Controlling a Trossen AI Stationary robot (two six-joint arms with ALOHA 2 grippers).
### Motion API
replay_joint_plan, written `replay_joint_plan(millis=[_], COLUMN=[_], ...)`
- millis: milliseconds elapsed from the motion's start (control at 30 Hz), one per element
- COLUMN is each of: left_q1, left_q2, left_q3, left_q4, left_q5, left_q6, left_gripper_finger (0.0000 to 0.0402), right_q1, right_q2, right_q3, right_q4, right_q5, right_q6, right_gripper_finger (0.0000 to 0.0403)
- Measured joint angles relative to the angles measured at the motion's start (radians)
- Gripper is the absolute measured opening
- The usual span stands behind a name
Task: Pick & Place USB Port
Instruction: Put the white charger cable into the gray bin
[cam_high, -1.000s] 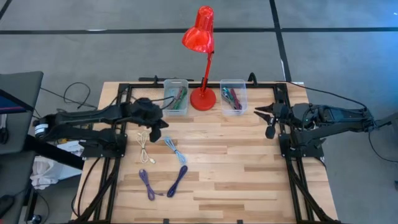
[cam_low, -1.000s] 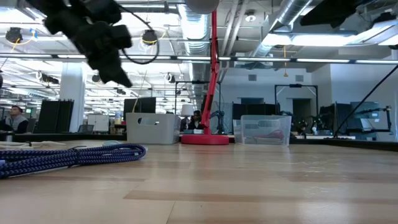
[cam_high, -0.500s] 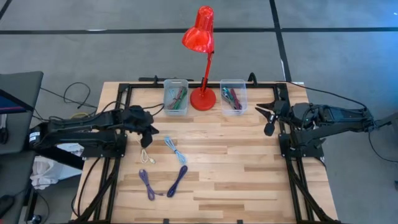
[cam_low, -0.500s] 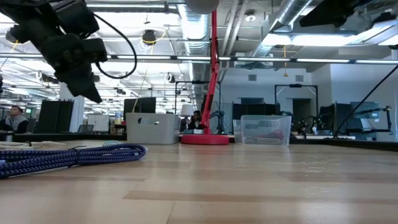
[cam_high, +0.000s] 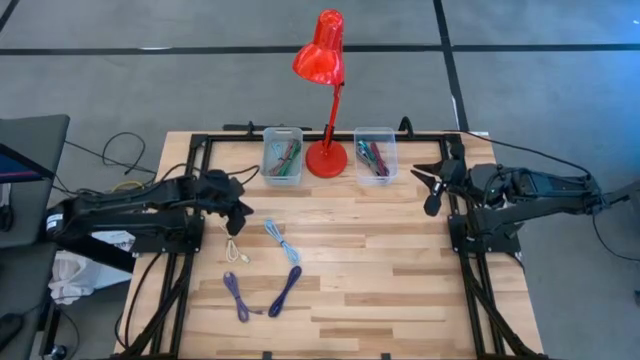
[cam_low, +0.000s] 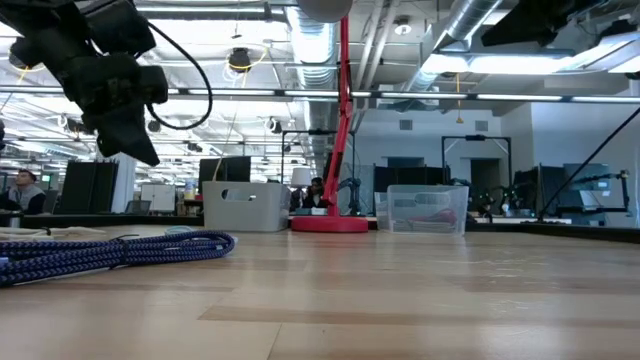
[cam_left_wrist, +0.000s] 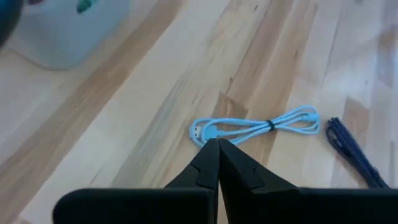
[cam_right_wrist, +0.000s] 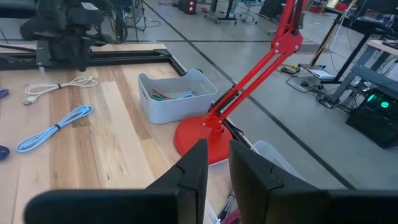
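A wooden plank table (cam_high: 380, 270) stands on a grey floor, with black frame rails along its left, right and far edges; the low view looks across it into an open workshop hall with pipes and strip lights overhead.

Nearest the front edge, left of centre, lie two separate bundled cables, a purple one and a dark navy one to its right. Just beyond them, a light blue USB cable (cam_high: 281, 240) lies bundled with a tie at its middle, and to its left a cream white cable (cam_high: 233, 233) lies looped, close beside but apart from the blue one.

The left arm reaches in from the left side, stretched low and nearly level, its wrist bent down toward the table. The left gripper (cam_high: 240, 217) hangs above the boards just beyond the white cable, fingers pressed together with nothing between them; in its wrist view the closed tips point down at the near end of the blue cable without touching it.

The right arm rests folded at the right edge of the table, its forearm running toward the right. The right gripper (cam_high: 431, 190) points inward toward the centre, well apart from all the cables, its fingers a narrow gap apart and holding nothing.

At the far edge, a red desk lamp (cam_high: 325, 100) stands at the middle. A light grey bin (cam_high: 283, 155) with coloured cables stands to its left, a clear bin (cam_high: 374, 154) to its right.
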Motion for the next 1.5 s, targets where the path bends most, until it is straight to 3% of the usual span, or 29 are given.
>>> replay_joint_plan(millis=[300, 567, 833, 1200, 1500], left_q1=[0.0, 0.0, 0.0, 0.0, 0.0], left_q2=[-0.243, -0.369, -0.235, -0.04, 0.028], left_q3=[0.0, 0.001, 0.001, 0.001, 0.001], left_q4=[-0.038, -0.145, -0.278, -0.339, -0.382], left_q5=[-0.006, -0.145, -0.165, -0.131, -0.129], left_q6=[-0.083, -0.297, -0.479, -0.539, -0.573], left_gripper_finger=[0.0005, 0.0004, 0.0004, 0.0004, 0.0013], right_q1=[-0.007, -0.007, -0.007, -0.007, -0.007], right_q2=[0.0, 0.0, 0.0, 0.0, 0.0], right_q3=[0.0, 0.0, 0.0, 0.0, 0.0], right_q4=[0.0, 0.003, 0.003, 0.002, -0.004], right_q5=[0.0, 0.0, 0.0, -0.002, -0.002], right_q6=[0.0, 0.0, -0.006, -0.008, -0.011], right_gripper_finger=[0.0058, 0.0058, 0.0058, 0.0058, 0.0058])
